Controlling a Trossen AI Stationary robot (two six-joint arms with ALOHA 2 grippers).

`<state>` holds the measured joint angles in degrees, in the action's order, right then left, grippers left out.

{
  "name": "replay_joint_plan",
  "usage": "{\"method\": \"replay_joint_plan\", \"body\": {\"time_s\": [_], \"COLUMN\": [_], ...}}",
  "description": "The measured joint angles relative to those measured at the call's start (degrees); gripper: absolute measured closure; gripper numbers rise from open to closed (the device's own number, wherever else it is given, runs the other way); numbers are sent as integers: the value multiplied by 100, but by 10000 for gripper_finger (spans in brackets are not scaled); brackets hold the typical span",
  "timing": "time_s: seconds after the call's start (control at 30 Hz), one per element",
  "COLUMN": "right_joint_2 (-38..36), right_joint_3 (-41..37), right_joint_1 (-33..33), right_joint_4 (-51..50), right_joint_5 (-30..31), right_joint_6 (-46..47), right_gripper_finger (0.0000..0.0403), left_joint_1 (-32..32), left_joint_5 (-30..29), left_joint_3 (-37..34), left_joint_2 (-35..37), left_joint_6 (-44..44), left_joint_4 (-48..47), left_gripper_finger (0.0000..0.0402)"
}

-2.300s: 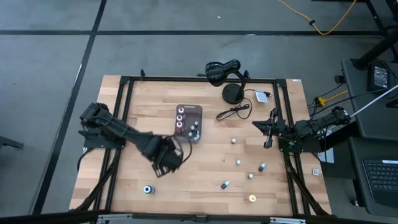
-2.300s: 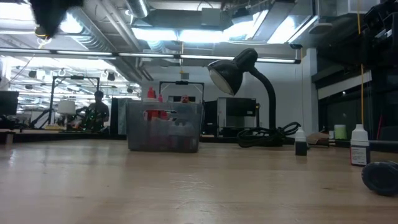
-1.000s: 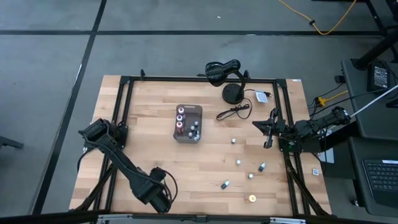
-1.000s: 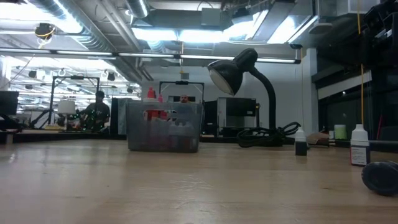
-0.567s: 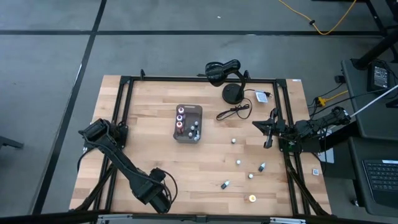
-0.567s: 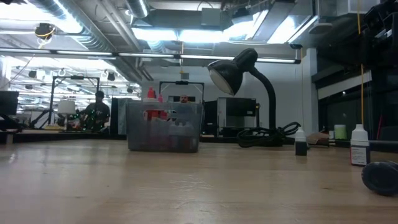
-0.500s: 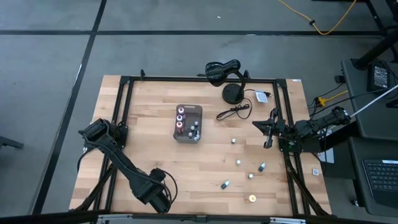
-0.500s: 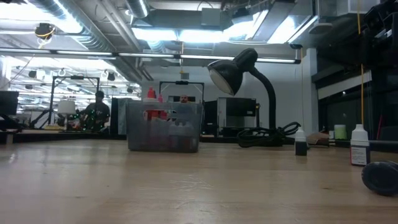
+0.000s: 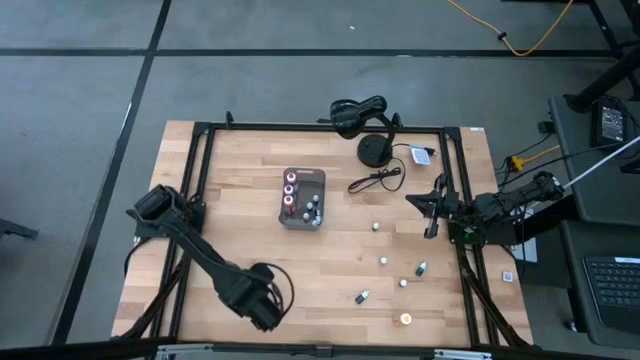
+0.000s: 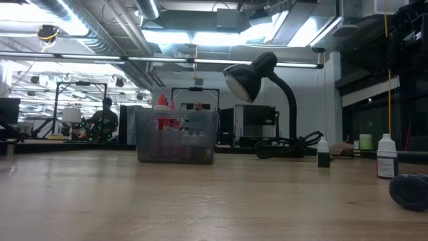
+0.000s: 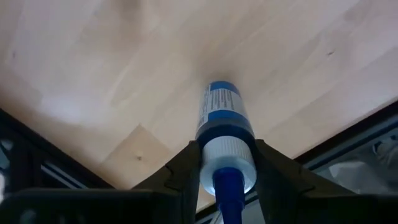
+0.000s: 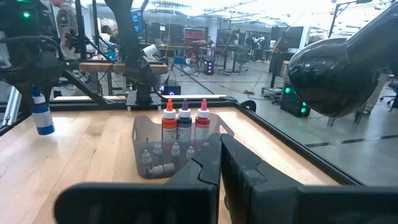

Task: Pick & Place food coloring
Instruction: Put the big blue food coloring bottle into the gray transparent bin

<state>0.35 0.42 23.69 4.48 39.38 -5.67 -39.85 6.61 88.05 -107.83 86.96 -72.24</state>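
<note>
Tray (image 9: 322, 185) taken as landmark; it sits mid-table, nearer the lamp (image 9: 352, 114) side. Inside it: three tall bottles standing in a row, caps orange, dark and pink (image 12: 185, 117), plus a few small ones low in the tray, one lying on its side. Left gripper (image 9: 262, 312) is well away from the tray, over the table's front edge. Its fingers (image 11: 183, 171) are clamped on a blue-capped bottle (image 11: 224, 134), gripped at the white collar below the cap. In the right wrist view that bottle (image 12: 41, 116) hangs clear of the wood. Judged: pick done for this bottle, carry to the tray not yet made. Right gripper (image 9: 433, 212) waits at the table's right edge, well to the side of the tray, fingers closed on nothing. Left to do: five small bottles loose on the wood on the right-arm side of the tray, a white-capped one (image 9: 375, 226) nearest it, then (image 9: 383, 260), a green-capped one (image 9: 421, 268), (image 9: 403, 283) and one (image 9: 361, 296) lying down. An orange-capped piece (image 9: 406, 318) sits farthest, by the front edge. Roughly half in, by count; exact tally in the tray not readable.
</note>
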Motion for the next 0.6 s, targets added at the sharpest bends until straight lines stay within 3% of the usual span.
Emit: {"method": "replay_joint_plan", "body": {"time_s": [0.33, 0.6], "right_joint_2": [-1, -2], "right_joint_3": [1, -1], "right_joint_1": [0, 1], "right_joint_4": [2, 1], "right_joint_5": [0, 0], "right_joint_6": [1, 1], "right_gripper_finger": [388, 388], "left_joint_1": [676, 1477], "left_joint_5": [-292, -668], "left_joint_3": [4, 9], "left_joint_2": [666, 1355], "left_joint_6": [-1115, -2551], "left_joint_4": [-659, -1249], "left_gripper_finger": [284, 284]}}
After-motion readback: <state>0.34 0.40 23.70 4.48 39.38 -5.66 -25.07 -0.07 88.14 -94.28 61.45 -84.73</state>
